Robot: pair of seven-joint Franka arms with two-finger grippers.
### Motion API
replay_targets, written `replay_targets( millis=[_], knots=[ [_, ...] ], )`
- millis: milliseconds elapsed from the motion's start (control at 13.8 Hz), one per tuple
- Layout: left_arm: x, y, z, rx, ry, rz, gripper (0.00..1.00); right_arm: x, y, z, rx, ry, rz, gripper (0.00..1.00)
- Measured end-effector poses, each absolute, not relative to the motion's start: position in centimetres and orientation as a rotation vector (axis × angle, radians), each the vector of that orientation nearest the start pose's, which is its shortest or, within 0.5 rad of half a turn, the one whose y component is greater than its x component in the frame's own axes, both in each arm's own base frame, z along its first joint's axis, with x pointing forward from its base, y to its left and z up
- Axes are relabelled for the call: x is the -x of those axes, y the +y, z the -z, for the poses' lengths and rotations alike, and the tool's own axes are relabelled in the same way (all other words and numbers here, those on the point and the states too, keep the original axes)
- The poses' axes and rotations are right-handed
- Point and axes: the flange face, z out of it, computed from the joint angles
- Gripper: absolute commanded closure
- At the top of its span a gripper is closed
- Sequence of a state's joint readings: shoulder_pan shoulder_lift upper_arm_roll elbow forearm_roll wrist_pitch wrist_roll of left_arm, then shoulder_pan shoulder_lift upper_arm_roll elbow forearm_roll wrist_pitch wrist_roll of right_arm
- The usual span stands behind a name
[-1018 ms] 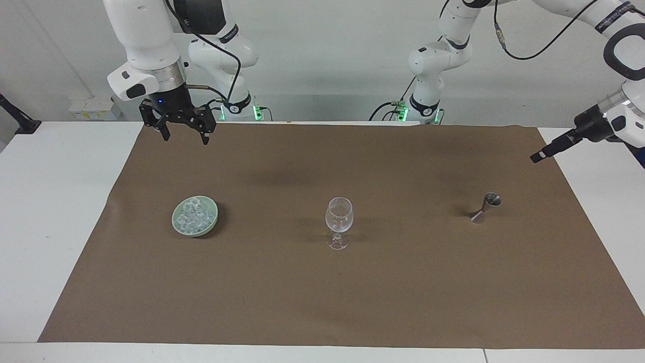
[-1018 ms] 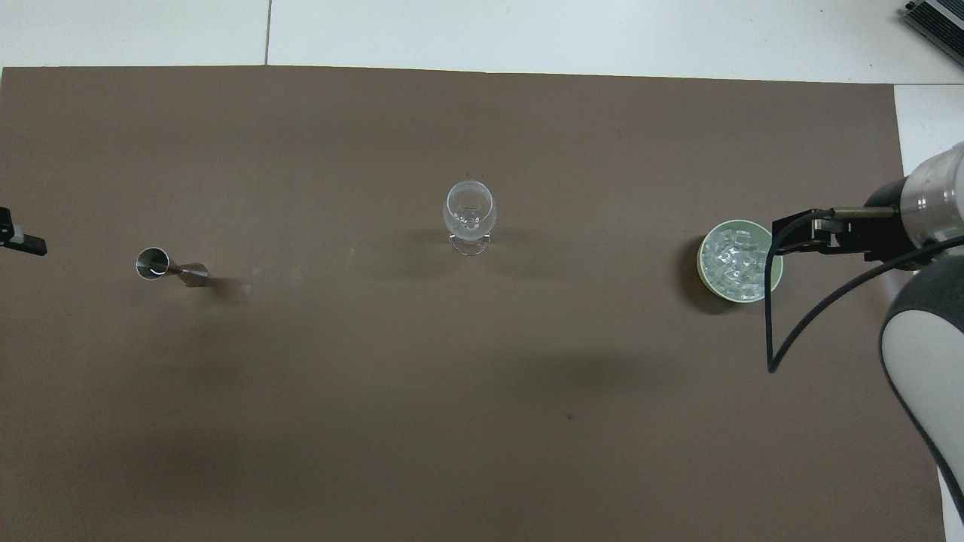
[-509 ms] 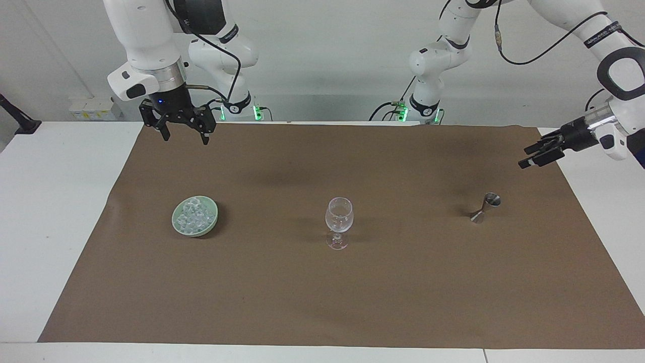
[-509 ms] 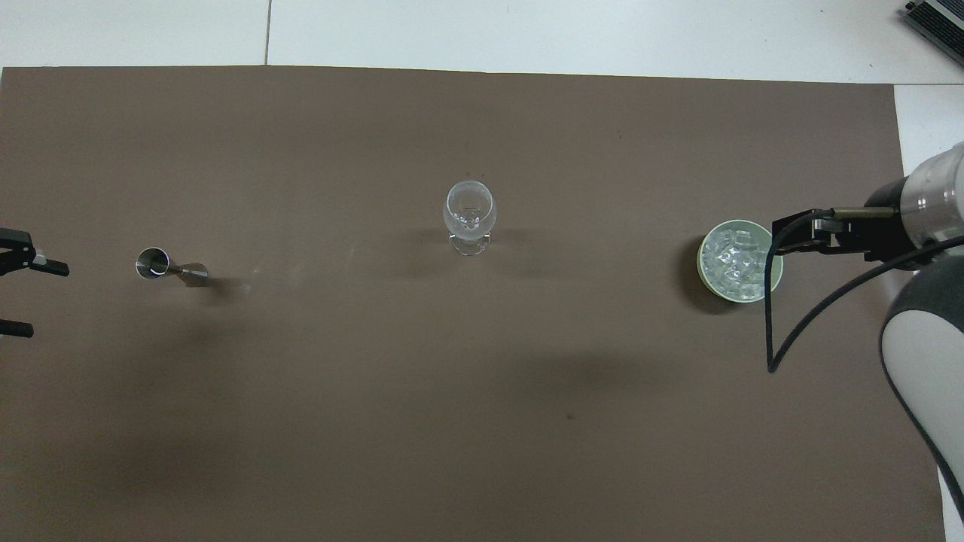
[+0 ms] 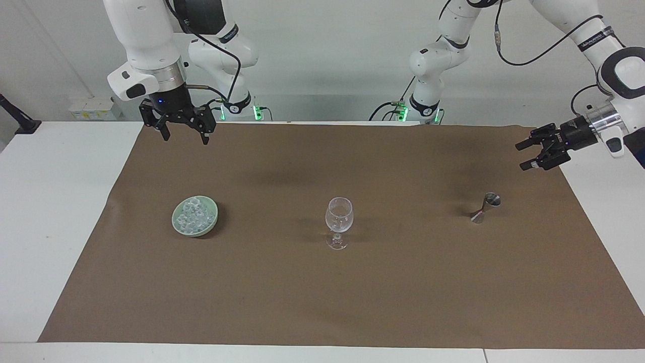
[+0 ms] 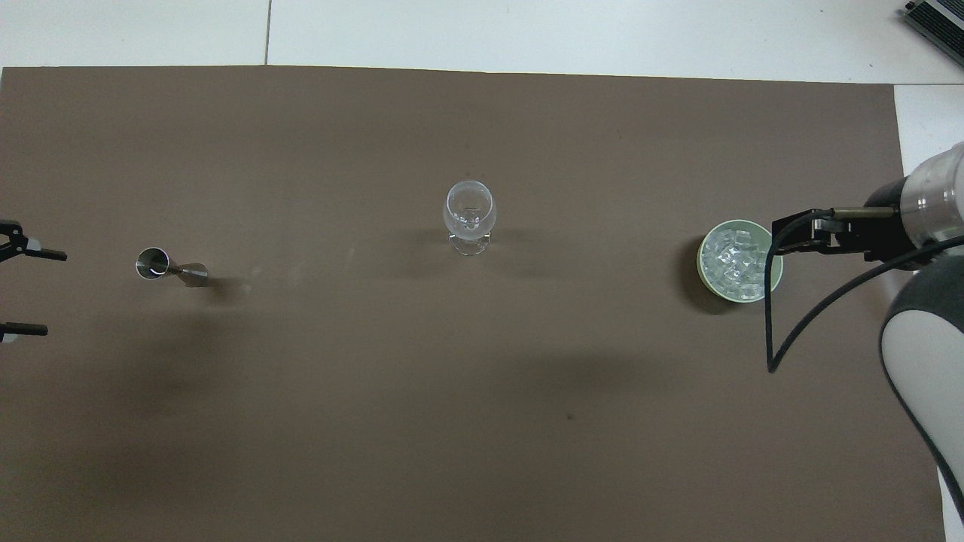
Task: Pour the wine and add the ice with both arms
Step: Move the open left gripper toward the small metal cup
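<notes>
The ice [image 5: 194, 216] is a glistening heap in a pale green bowl [image 5: 177, 224], toward the right arm's end of the table; it also shows in the overhead view [image 6: 734, 260]. A clear stemmed wine glass [image 5: 338, 219] stands upright mid-mat. A small steel jigger [image 5: 485, 206] stands toward the left arm's end. My right gripper [image 5: 184, 136] is open and empty, high over the mat beside the bowl. My left gripper [image 5: 523, 155] is open and empty, in the air over the mat's edge beside the jigger, apart from it.
A brown mat [image 5: 322, 302] covers most of the white table [image 5: 55, 201]. The right arm's black cable [image 6: 772, 324] hangs over the mat beside the bowl. In the overhead view the left gripper [image 6: 44, 292] shows only its fingertips.
My left gripper has swung in over the mat's edge toward the jigger, and its fingers have stayed open. The right arm has not moved.
</notes>
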State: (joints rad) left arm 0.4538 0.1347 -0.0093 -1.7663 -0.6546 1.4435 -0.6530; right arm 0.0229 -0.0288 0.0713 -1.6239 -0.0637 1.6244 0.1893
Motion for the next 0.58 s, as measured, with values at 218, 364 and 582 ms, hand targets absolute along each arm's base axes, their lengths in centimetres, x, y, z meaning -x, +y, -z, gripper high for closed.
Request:
replay_targets(
  millis=[218,364,582],
  knots=[
    [-53.3,19.3,-44.6,-1.904,1.373,0.75,0.0,-54.8,4.6,-62.0,3.198,0.148,0.061,0.0],
    [-53.7,20.7,-41.7,-1.821,1.386,0.803,0.0,-54.8,4.6,-62.0,3.198,0.148,0.061,0.0],
    [-54.1,21.6,-38.4,-1.739,1.387,0.87,0.0,-54.8,4.6,-62.0,3.198,0.148,0.061,0.0]
  ],
)
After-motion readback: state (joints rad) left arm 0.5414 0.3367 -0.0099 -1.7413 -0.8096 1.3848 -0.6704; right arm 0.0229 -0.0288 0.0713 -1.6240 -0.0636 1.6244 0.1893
